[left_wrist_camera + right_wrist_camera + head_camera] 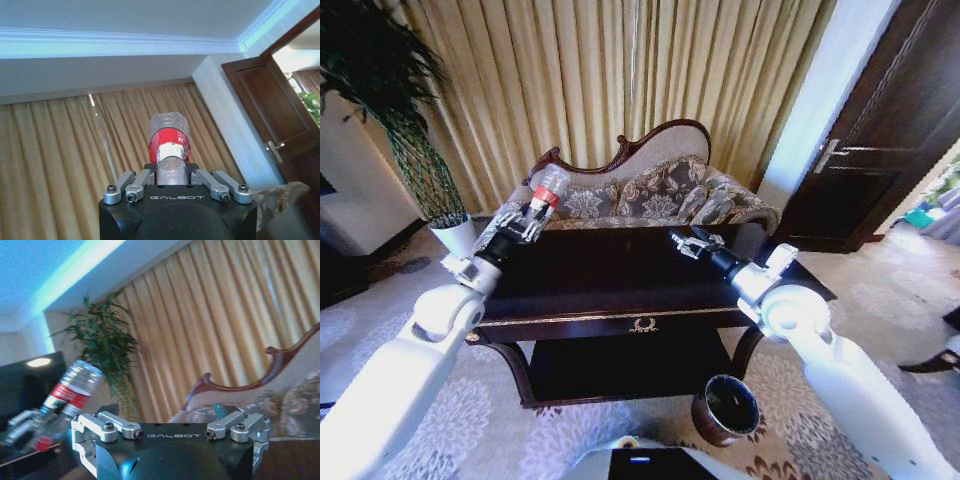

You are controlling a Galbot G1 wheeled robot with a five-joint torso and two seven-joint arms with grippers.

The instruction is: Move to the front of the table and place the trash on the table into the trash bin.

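The left gripper [527, 222] is clamped around the clear bottle [547, 190] near its red cap, holding it tilted up above the left end of the dark table [620, 275]. The right gripper [688, 243] hovers over the right side, fingers spread and empty. The trash bin [726, 409] (shiny rim) stands on the carpet in front.

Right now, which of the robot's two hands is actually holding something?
The left hand, raised over the table's left end: it grips the clear bottle with the red label. The right hand hovers over the table's right side holding nothing.
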